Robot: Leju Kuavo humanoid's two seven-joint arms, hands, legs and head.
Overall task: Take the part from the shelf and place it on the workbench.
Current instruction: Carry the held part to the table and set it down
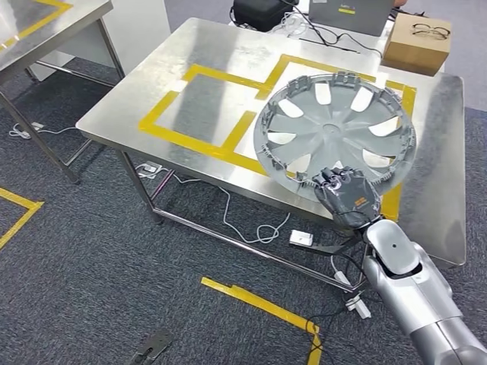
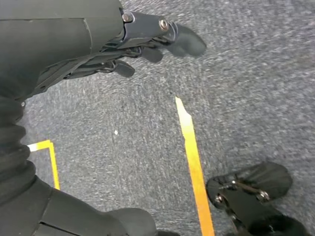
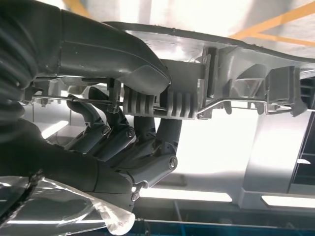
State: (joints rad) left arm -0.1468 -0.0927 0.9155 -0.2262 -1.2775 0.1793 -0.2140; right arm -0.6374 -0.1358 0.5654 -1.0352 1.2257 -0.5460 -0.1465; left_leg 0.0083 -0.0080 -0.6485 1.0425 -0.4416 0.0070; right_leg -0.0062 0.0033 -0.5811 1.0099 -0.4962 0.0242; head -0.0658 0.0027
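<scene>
Grey plastic wheel cover with spoke cut-outs and a ribbed rim, right of centre in the head view, held tilted over the shiny steel worktop and overlapping the yellow tape outlines marked on it. Gripped at its near rim by the right hand, dark fingers curled over the edge, thumb on one face and fingers on the other in the right wrist view, rim clips pinched between. Cannot tell whether the far edge of the cover touches the steel yet. Judged to be the placing step: carried over, not yet set down. Next move probably calls for lowering and levelling the cover inside the taped area, then loosening the grasp. Left hand hanging over grey carpet, holding nothing, fingers loosely apart.
</scene>
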